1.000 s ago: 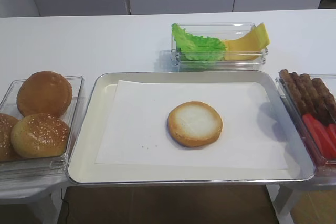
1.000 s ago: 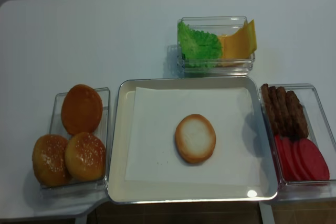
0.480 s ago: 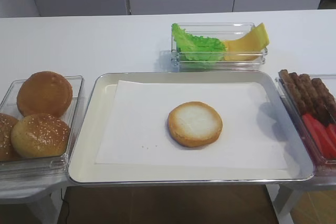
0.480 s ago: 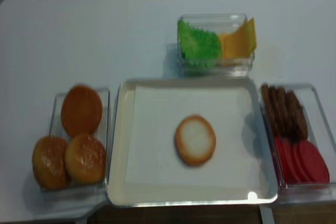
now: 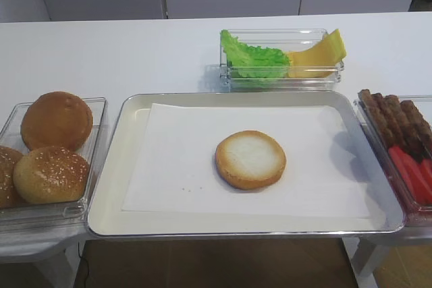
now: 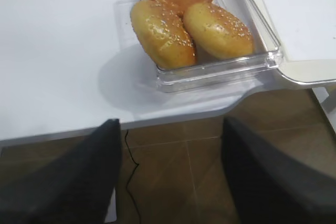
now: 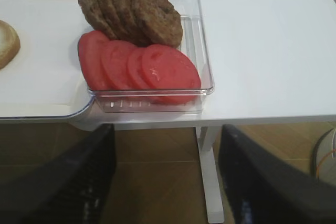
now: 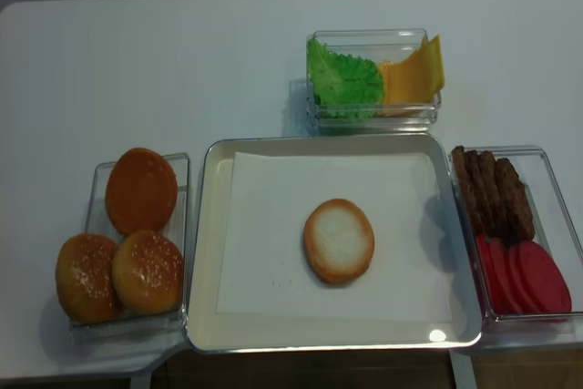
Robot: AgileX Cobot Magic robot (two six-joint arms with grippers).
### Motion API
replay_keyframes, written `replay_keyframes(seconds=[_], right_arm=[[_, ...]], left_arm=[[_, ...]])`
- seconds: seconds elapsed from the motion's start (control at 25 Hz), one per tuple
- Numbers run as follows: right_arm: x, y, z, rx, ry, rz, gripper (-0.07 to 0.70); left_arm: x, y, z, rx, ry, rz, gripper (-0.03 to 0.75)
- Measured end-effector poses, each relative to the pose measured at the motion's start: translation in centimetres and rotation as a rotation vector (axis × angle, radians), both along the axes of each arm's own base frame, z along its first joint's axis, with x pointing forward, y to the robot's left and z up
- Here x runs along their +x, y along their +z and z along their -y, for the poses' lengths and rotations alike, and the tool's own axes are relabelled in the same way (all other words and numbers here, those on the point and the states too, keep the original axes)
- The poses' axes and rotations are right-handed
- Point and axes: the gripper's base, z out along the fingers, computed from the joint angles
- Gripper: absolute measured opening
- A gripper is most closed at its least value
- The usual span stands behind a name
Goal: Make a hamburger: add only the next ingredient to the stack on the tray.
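Bun half [image 5: 250, 159] cut face up, alone on the white paper mid tray [image 5: 108, 193], high views show lettuce [image 8: 343, 78] and cheese [image 8: 414, 70] bin behind, no arms, right gripper [image 7: 167, 177] spread before tomato slices [image 7: 137, 66] and patties [image 7: 131, 9], left gripper [image 6: 172, 179] spread before seeded buns [image 6: 191, 31].

**Four views, one worktop**

Two high cameras look down from the front edge, one obliquely, the other steeper; both take in the tray [image 5: 111, 166] and all bins. The right wrist view sits low off the front right corner, near the tomato bin [image 7: 202, 51]. The left wrist view mirrors it, near the bun bin [image 6: 210, 74].
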Motion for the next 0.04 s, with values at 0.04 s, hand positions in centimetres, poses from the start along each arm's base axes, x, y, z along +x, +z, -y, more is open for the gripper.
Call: replay_keyframes(seconds=[0.04], right_arm=[[0.00,0.00,0.00,0.000,0.000,0.000,0.467]], left_arm=[[0.01,0.01,0.00,0.000,0.000,0.001,0.445]])
